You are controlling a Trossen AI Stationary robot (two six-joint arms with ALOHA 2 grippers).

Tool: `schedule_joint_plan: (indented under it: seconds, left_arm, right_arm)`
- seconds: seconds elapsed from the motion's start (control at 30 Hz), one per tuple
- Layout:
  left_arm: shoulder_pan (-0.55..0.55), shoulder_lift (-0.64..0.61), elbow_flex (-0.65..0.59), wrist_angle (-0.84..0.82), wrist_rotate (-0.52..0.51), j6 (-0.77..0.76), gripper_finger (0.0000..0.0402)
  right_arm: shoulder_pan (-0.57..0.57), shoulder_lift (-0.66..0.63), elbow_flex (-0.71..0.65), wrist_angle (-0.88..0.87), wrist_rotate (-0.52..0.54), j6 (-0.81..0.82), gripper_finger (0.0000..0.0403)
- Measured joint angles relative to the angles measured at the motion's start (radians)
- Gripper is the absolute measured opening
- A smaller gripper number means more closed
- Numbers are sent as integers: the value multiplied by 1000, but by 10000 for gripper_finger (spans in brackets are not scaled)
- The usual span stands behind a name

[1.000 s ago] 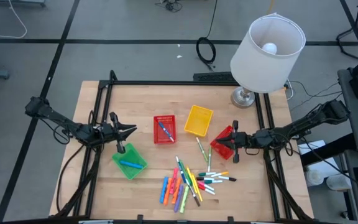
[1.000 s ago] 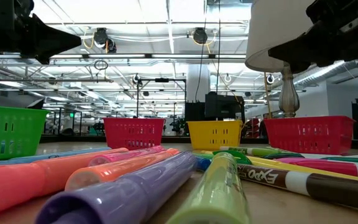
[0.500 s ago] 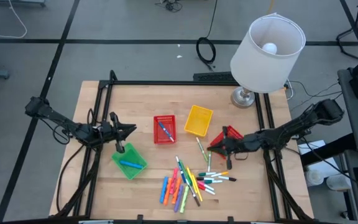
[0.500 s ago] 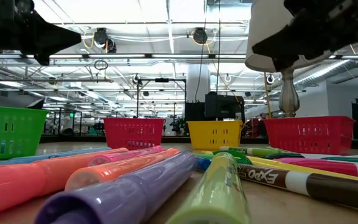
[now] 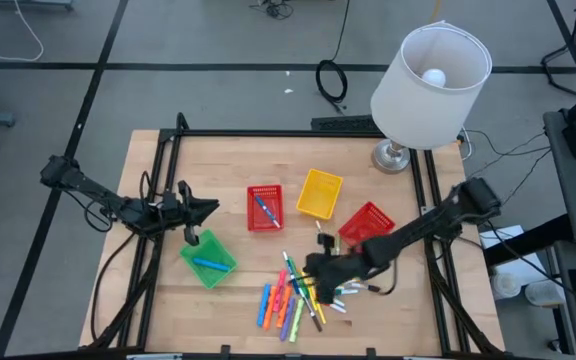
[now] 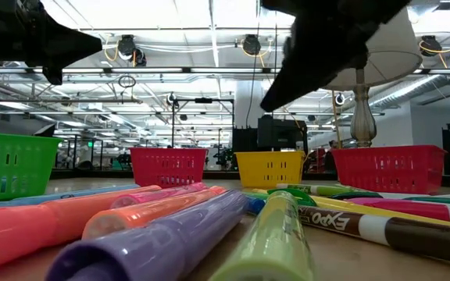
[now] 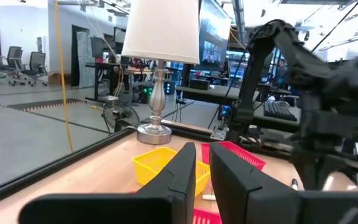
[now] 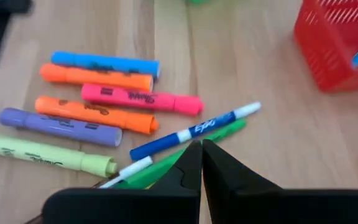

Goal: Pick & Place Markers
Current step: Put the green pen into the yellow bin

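Right gripper [image 5: 313, 268] pressed together and empty, poised low over the heap of thin coloured plastic markers [image 5: 303, 290] near the front middle of the pale wooden table [image 5: 158, 295]; seen past its own dark fingers, hovering just above a blue-and-white dry-erase pen [image 8: 194, 131] and a green pen [image 8: 185, 154] lying side by side. Just beyond lie a fan of stubby highlighters: blue [image 8: 104, 62], orange [image 8: 95, 77], pink [image 8: 142, 99], a second orange [image 8: 95, 113], purple [image 8: 59, 126] and pale yellow-green [image 8: 48, 154]. Farther off stand the red mesh basket [image 5: 264, 208] with a blue pen inside, the yellow mesh basket [image 5: 319, 193], a second red mesh basket [image 5: 366, 222] and the green mesh basket [image 5: 208, 260], also holding a blue pen. Left gripper [image 5: 196, 212] waits by the green basket, fingers nearly together, nothing between them. Best next: spread the fingers before descending, square them across one pen's barrel, choose one at the edge of the pile, avoid pinching its neighbour
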Motion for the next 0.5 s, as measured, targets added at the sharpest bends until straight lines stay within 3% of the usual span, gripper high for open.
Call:
schedule_joint_plan:
  seconds: [0.23,0.4,0.5]
  left_arm:
    - [0,0,0,-1,1,0,56]
    - [0,0,0,-1,9,0,56]
    - [0,0,0,-1,34,-8,56]
  right_arm:
    - [26,196,285,-205,36,26,0]
    - [-10,232,300,-214,48,52,5]
    - [-24,231,290,-212,25,55,28]
